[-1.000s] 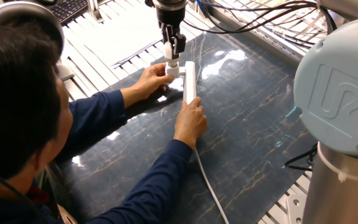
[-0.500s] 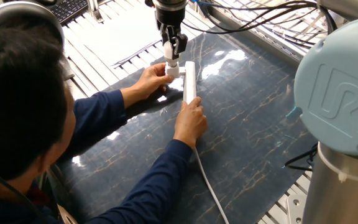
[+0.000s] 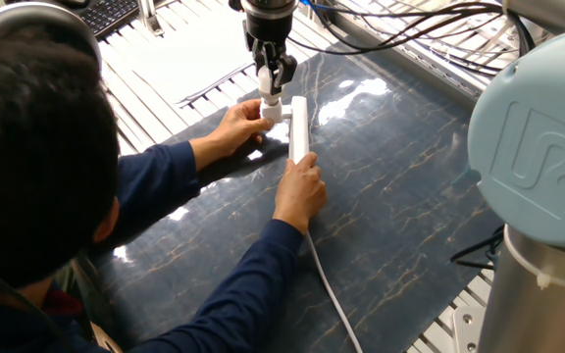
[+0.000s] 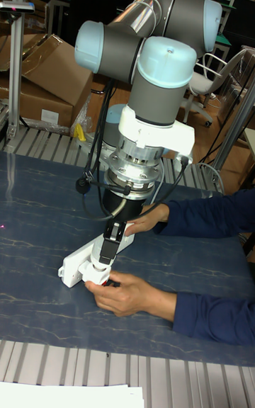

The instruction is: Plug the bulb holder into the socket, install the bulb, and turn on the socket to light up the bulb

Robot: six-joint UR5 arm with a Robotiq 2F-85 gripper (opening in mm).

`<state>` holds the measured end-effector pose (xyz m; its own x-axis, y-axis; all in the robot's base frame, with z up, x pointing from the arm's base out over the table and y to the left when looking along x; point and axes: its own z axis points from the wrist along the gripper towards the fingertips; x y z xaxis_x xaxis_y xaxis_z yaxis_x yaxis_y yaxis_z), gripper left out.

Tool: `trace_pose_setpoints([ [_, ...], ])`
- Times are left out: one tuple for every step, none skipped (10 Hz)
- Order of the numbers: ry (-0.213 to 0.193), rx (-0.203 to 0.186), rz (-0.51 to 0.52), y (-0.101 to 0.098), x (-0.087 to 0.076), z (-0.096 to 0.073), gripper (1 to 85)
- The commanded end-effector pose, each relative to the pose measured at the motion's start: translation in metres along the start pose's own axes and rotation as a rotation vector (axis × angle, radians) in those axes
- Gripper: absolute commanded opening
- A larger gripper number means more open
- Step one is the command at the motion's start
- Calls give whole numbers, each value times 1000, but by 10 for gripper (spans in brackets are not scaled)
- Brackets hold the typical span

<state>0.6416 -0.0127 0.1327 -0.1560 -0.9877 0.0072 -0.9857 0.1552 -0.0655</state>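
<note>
A workshop or lab is indicated by brown cardboard boxes (image 4: 49, 71) and grey aluminium framing (image 4: 18, 40) at ten o'clock.

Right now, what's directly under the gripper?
Under the gripper a small white part, apparently the bulb, sits in the bulb holder beside the socket. A person's hand steadies it. The holder's threaded opening is covered.

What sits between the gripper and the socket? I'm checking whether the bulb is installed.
In the fixed view, the gripper grips a white piece, blurry, beside the socket.
</note>
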Motion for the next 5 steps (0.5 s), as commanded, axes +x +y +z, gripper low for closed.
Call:
trace_pose_setpoints([
  [-14,-2,26,2,-2,-1,10],
  [-15,-3,27,2,-3,0,10],
  [-15,-3,30,2,-3,0,10],
  [-13,-7,39,3,-2,0,10],
  [-15,-12,55,4,-3,0,10],
])
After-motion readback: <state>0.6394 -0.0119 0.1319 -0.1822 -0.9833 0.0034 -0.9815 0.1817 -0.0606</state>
